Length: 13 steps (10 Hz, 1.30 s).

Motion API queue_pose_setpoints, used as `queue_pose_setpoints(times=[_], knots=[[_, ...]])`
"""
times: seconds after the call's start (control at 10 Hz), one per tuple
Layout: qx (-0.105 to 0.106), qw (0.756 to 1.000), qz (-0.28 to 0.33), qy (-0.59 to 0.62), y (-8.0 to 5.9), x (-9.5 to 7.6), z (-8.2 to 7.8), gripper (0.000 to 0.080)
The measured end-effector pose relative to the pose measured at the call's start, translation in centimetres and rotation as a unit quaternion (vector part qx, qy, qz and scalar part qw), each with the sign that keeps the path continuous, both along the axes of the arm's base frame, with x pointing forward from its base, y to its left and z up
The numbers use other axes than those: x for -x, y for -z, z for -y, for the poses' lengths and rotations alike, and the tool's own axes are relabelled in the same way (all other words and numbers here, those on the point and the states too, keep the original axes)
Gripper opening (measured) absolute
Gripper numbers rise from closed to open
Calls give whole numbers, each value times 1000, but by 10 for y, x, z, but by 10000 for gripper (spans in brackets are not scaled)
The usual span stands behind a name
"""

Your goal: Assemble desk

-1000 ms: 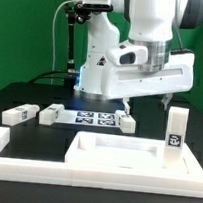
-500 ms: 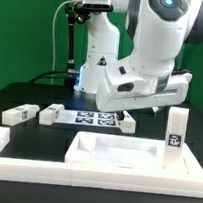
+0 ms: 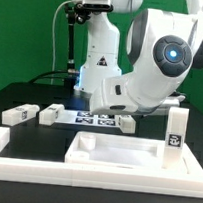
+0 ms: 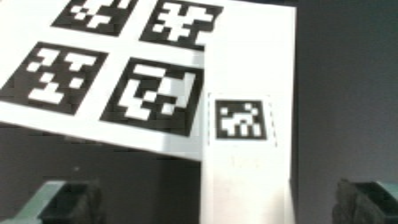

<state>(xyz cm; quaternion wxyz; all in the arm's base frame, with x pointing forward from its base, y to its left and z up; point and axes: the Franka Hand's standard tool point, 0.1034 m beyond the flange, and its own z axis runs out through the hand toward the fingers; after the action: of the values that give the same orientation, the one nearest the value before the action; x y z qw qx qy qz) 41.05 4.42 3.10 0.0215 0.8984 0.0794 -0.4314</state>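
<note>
- Movement is being noticed in the arm [image 3: 158,70]: compared with one second ago, it is being bent lower over the surface [image 3: 15,96], and its wrist is being turned.
- The gripper [image 4: 214,203] is being kept wide open. Its dark fingers [image 4: 63,200] are being placed on both sides of a lying leg post [image 4: 242,150], and nothing is being held yet.
- This leg post is being found just beside the marker board [image 4: 107,70], perhaps touching its edge.
- By judgement, the reach is being finished, and closing on the post is being prepared.
- The desk panel [image 3: 114,156] is being left flat at the front, near the border rail [image 3: 23,167]. It is smooth white plastic, rectangular, with a raised rim.
- Two more posts [image 3: 20,113] [image 3: 53,113] are being seen lying at the exterior view's left, and an upright post [image 3: 175,130] at its right. All are square, white and tagged in black and white.
</note>
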Motion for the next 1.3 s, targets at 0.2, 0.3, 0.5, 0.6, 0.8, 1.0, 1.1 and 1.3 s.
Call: queue_pose_setpoints(times=[0.2,0.3,0.5,0.6,0.8,1.0,1.1,1.3], knots=[[0,1000,0,1,0,0,0,649],[3,1000,-2,4,2,2,-1,649],[14,1000,-13,13,14,11,-7,649],[16,1000,-18,12,18,15,-9,649],[17,999,-26,10,22,19,-7,649],[18,999,-25,11,22,18,-6,518],[18,999,-25,11,22,18,-6,518],[18,999,-25,12,22,18,-6,288]])
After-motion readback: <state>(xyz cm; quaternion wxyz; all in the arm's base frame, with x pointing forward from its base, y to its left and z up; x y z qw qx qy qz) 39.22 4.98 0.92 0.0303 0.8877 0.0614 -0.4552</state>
